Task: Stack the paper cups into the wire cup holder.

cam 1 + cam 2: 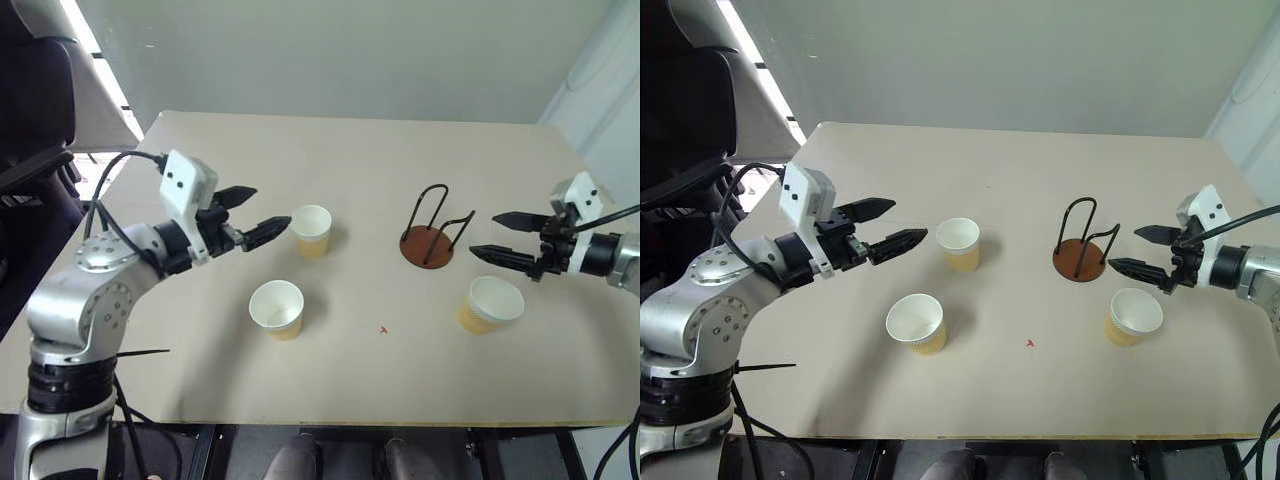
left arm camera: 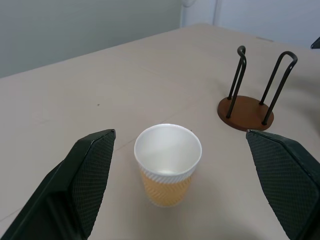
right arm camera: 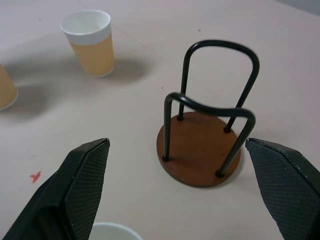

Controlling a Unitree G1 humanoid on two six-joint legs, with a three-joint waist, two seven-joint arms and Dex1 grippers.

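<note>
Red mark on bare table, between paper cups.

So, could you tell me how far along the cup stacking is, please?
Nothing is stacked yet: the wire cup holder stands empty. Neither the open left gripper nor the open right gripper holds anything. All three paper cups remain on the table.

Ribbed paper cups, matt table

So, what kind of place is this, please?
Probably an indoor test or lab room: a plain beige table bearing just paper cups and a wire cup holder, bare pale walls behind, and a dark chair beside it.
</note>
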